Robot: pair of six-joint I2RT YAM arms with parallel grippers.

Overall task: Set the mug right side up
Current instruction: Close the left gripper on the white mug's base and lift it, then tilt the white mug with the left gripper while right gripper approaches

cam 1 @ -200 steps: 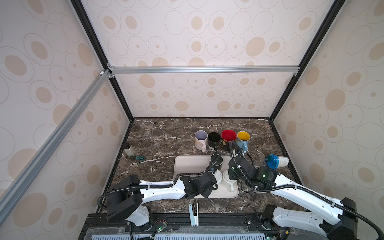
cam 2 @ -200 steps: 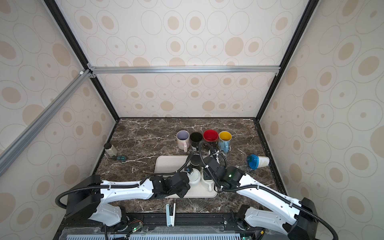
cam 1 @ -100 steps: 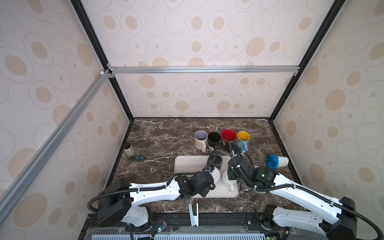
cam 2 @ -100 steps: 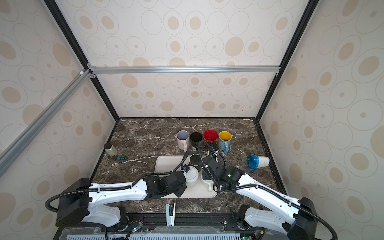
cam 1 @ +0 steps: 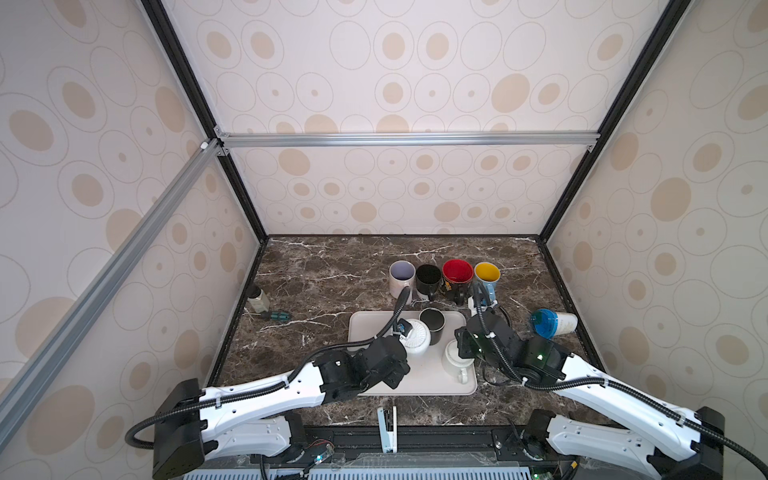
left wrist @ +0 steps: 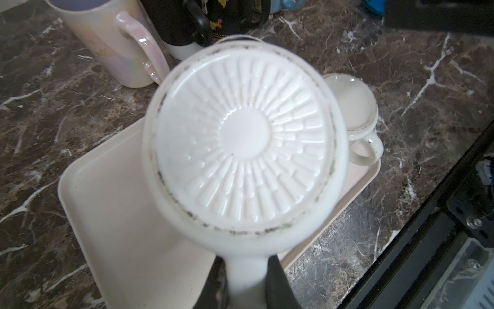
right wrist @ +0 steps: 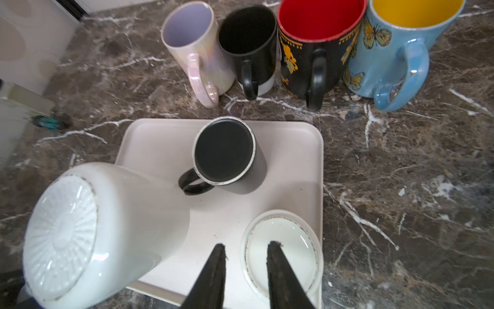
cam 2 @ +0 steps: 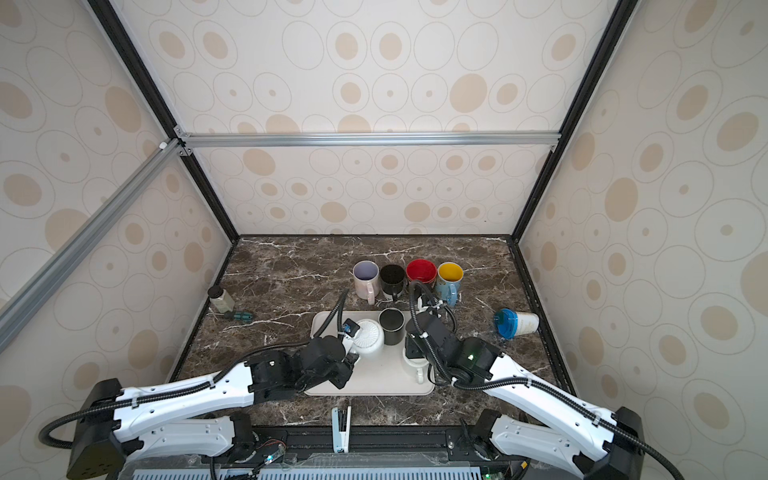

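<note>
My left gripper (left wrist: 246,260) is shut on the handle of a white mug (left wrist: 246,139) with a ribbed base. That mug (cam 1: 417,341) (cam 2: 368,343) hangs tilted over the left part of the beige tray (cam 1: 428,384), its base (right wrist: 60,235) showing and its mouth hidden. A second white mug (right wrist: 280,248) (cam 1: 457,361) and a black mug (right wrist: 224,152) (cam 1: 432,326) stand upside down on the tray. My right gripper (right wrist: 246,244) hovers open over the second white mug's edge, holding nothing.
Behind the tray stands a row of upright mugs: pink (cam 1: 402,276), black (cam 1: 428,278), red-lined (cam 1: 457,274) and blue with a yellow inside (cam 1: 487,276). A blue-lidded cup (cam 1: 552,322) lies at the right. A small bottle (cam 1: 257,297) and a screwdriver (cam 1: 276,316) lie at the left.
My left gripper has carried the white mug a little to the left and tipped it further. The right gripper's jaws have narrowed slightly, and its arm has barely moved.
</note>
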